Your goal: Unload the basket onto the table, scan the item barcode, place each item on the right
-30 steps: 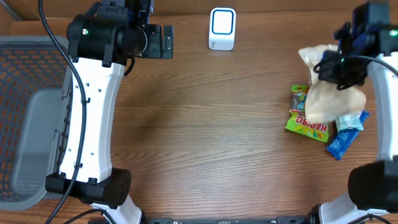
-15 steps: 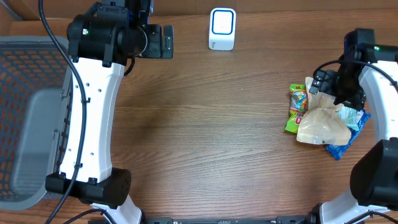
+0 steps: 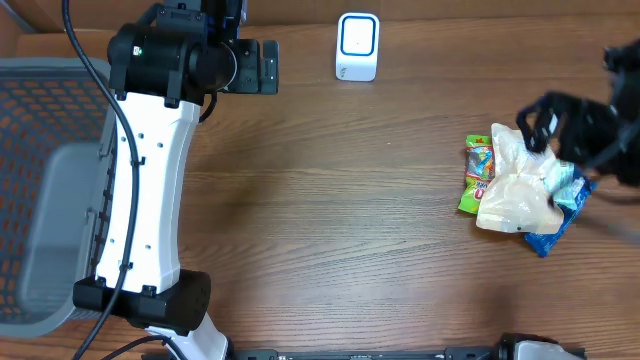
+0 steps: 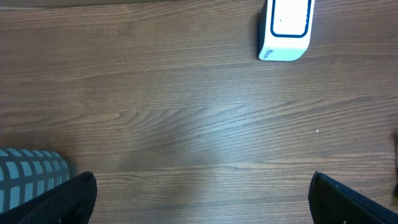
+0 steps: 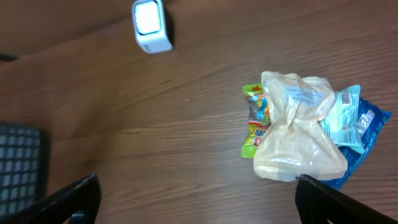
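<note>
Clearly left fingers [image 4: 74, 206] and right fingers [image 5: 78, 205] spread wide, empty; cream bag [image 5: 298, 134] overlapping green packet [image 5: 255, 127].

From overhead my right arm [image 3: 585, 135] is a dark blur cut by the frame edge, but its end can still be made out. In the wrist views my right tool [image 5: 198, 199] and left tool [image 4: 205, 199] show only finger ends at the bottom corners. The pale bag [image 5: 298, 140] covers part of the green packet [image 5: 255, 124] and a small part of the blue packet [image 5: 372, 127]. The bag's label is too small to read. The basket [image 3: 55, 110] runs off the left edge, and the left wrist view clips the top of the scanner [image 4: 286, 28].
</note>
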You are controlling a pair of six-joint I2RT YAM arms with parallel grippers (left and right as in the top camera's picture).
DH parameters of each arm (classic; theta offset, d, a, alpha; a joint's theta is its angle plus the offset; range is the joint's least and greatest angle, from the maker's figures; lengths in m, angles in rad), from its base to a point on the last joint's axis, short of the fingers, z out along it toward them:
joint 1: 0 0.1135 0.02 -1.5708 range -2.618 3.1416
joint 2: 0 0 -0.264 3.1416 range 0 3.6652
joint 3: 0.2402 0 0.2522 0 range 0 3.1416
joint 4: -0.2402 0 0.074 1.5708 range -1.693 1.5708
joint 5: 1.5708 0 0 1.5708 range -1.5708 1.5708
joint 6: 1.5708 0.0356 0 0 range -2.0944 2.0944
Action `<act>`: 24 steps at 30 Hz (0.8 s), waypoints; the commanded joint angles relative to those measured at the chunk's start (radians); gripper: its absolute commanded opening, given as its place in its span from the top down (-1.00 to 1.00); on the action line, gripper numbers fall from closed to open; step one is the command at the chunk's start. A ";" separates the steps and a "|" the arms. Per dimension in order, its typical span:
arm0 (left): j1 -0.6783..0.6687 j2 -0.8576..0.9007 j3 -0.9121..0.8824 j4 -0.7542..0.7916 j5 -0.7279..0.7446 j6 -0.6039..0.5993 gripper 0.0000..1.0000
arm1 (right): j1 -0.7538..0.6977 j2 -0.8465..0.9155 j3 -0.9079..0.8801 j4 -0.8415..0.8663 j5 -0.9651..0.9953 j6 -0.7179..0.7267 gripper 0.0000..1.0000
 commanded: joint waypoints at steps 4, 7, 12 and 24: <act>0.003 0.009 -0.002 0.003 -0.006 0.019 -1.00 | -0.001 -0.151 0.010 -0.016 -0.068 -0.010 -1.00; 0.003 0.009 -0.002 0.003 -0.006 0.019 -1.00 | -0.001 -0.190 0.009 -0.016 -0.068 -0.010 -1.00; 0.003 0.009 -0.002 0.003 -0.006 0.019 -0.99 | -0.001 -0.212 0.009 -0.018 0.019 -0.014 -1.00; 0.003 0.008 -0.002 0.003 -0.006 0.019 -0.99 | 0.000 -0.444 -0.411 0.507 0.191 -0.014 -1.00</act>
